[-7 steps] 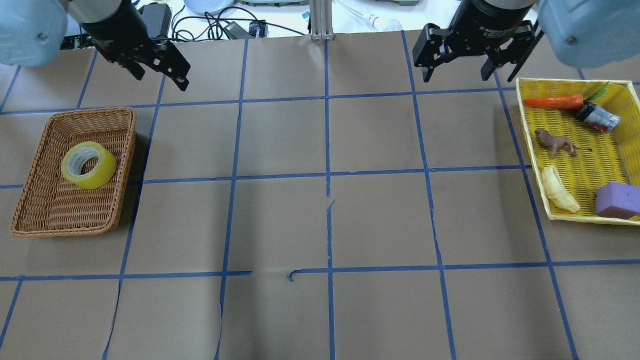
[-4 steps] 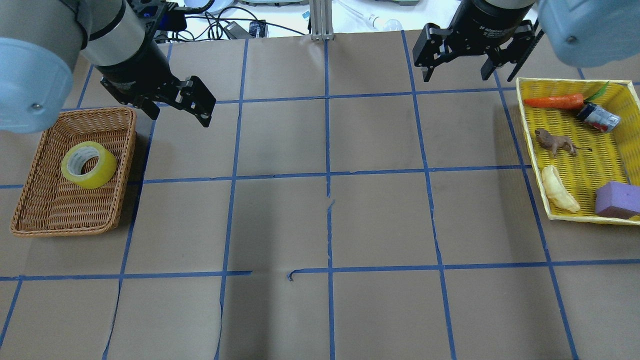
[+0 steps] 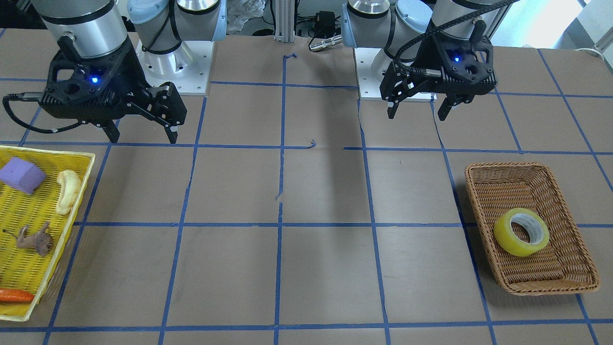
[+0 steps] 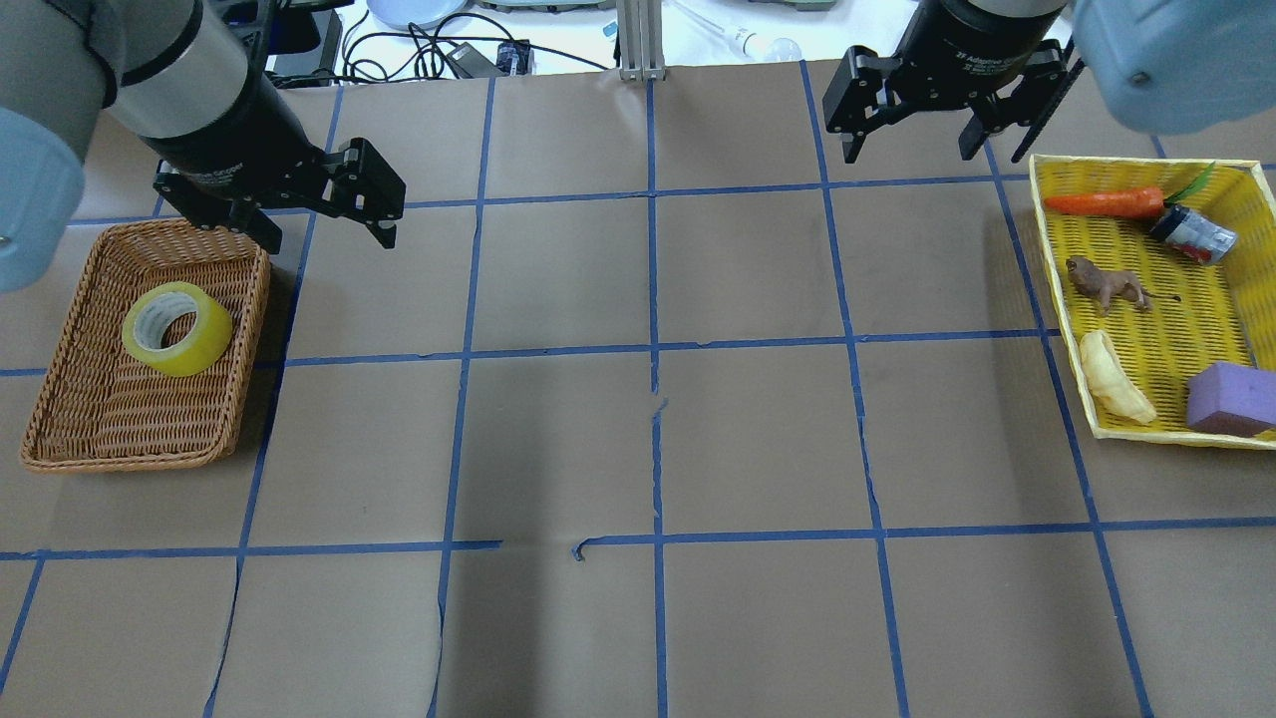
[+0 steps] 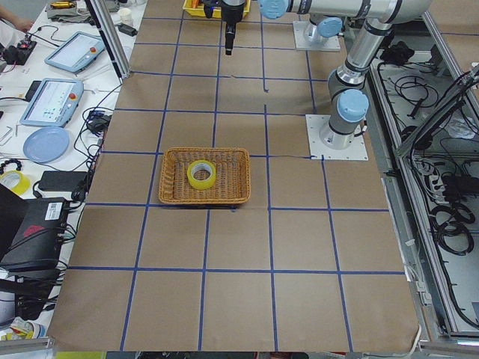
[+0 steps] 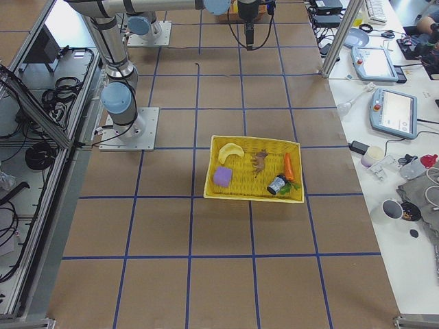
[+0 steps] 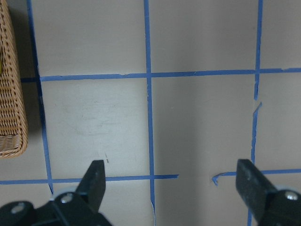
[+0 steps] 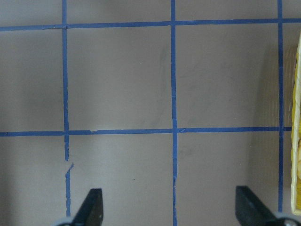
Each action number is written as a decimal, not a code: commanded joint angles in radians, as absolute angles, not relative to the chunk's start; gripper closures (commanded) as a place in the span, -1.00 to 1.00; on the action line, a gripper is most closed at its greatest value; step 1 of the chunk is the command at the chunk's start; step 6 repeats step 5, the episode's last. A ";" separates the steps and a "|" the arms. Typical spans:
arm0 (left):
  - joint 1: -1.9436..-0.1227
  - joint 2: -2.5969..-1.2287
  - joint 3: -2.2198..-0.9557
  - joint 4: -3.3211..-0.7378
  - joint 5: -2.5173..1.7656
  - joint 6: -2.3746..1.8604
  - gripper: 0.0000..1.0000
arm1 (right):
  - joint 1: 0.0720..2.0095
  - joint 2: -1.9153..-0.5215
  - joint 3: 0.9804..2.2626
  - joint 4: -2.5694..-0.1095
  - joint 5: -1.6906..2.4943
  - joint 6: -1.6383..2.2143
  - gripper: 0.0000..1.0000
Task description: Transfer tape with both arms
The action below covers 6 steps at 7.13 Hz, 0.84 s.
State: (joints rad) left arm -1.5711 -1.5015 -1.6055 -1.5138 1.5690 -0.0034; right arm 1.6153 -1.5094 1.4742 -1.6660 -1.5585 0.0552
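A brown paper-covered table (image 4: 758, 439), marked into squares by thin blue tape lines (image 4: 654, 269), fills the scene. The thick roll of glossy yellow tape (image 4: 177, 328) with a whitish inner core lies flat inside a brown rectangular wicker basket (image 4: 60, 399) at the robot's left end of the table. The left arm's black two-finger pincer (image 4: 329, 235) hovers above the table just beside the basket's far corner, its fingers spread apart and holding nothing. The right arm's black pincer (image 4: 907, 154) hangs near a yellow plastic mesh tray (image 4: 1126, 160), well apart from the tape, likewise spread wide and empty.
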 commanded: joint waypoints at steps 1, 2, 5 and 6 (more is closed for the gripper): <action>-1.569 -1.497 -1.606 -1.522 1.617 -0.003 -1.00 | 1.615 -1.509 1.474 -1.666 -1.559 0.055 -1.00; -1.569 -1.499 -1.606 -1.520 1.605 0.001 -1.00 | 1.615 -1.509 1.474 -1.666 -1.559 0.055 -1.00; -1.568 -1.502 -1.605 -1.522 1.608 0.011 -1.00 | 1.615 -1.509 1.476 -1.666 -1.559 0.055 -1.00; -1.568 -1.502 -1.605 -1.522 1.608 0.011 -1.00 | 1.615 -1.509 1.476 -1.666 -1.559 0.055 -1.00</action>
